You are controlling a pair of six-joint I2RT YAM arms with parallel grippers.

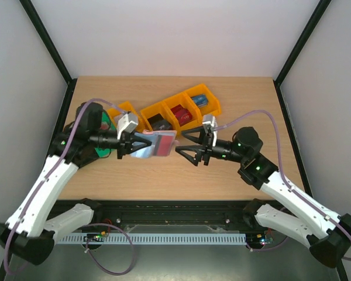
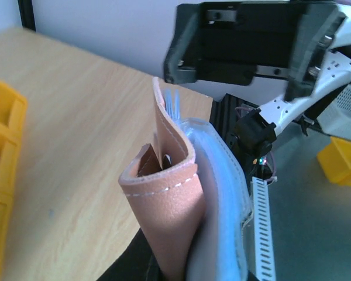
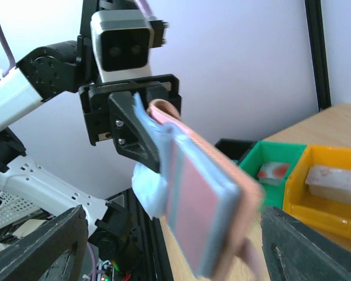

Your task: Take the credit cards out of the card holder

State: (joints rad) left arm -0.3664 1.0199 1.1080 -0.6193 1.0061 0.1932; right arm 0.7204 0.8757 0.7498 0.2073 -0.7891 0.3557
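The card holder [image 1: 155,144], tan outside with light blue lining, hangs in the air over the table's middle. My left gripper [image 1: 130,144] is shut on its left end. In the left wrist view the folded tan leather [image 2: 169,193] rises from between the jaws, which are mostly hidden under it. In the right wrist view the card holder [image 3: 207,205] is tilted and blurred, and shows a pinkish panel; I cannot tell whether that is one of the credit cards. My right gripper [image 1: 187,146] stands open just right of the holder's free edge, its fingers [image 3: 44,246] apart from the holder on either side.
A row of orange bins [image 1: 181,111] with black, red and blue items stands behind the grippers. A green bin [image 3: 274,170] and another orange bin [image 1: 128,109] sit near the left arm. Black frame posts edge the table.
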